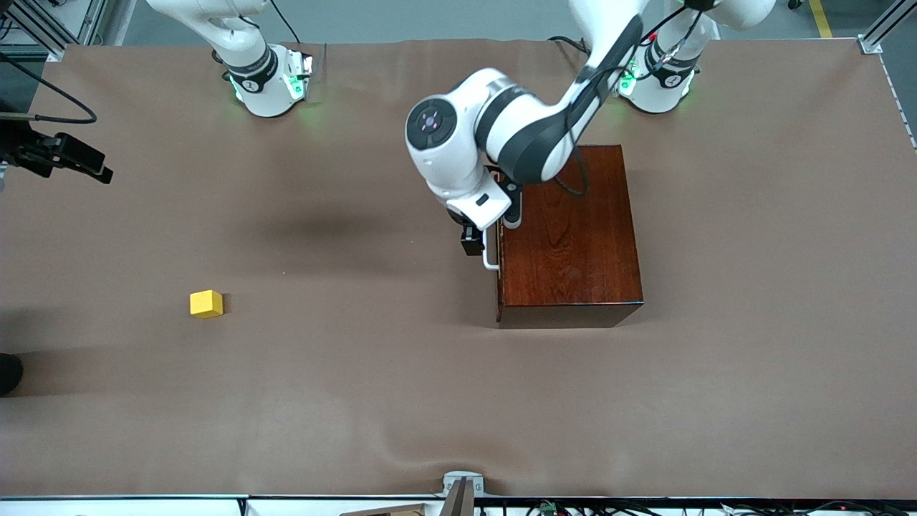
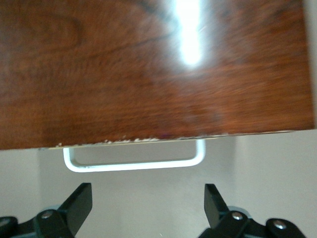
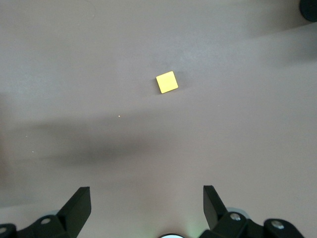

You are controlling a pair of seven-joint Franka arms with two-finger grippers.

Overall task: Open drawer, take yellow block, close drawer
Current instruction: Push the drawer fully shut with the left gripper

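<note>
The dark red-brown wooden box (image 1: pixel 573 236) stands toward the left arm's end of the table. Its drawer is shut, and only the white U-shaped handle (image 1: pixel 490 258) shows in front of it. My left gripper (image 1: pixel 473 240) is open and empty, high in front of the drawer. In the left wrist view the handle (image 2: pixel 133 161) lies just ahead of the gripper (image 2: pixel 147 198), not between the fingers. The yellow block (image 1: pixel 206 304) lies on the bare table toward the right arm's end. My right gripper (image 1: pixel 86 163) hangs open and empty above that end. The right wrist view shows the block (image 3: pixel 167 82) ahead of this gripper (image 3: pixel 147 201).
The brown table cover (image 1: pixel 358 401) is slightly wrinkled near the front edge. A small metal bracket (image 1: pixel 462 487) sits at the front edge. Both arm bases stand along the edge farthest from the front camera.
</note>
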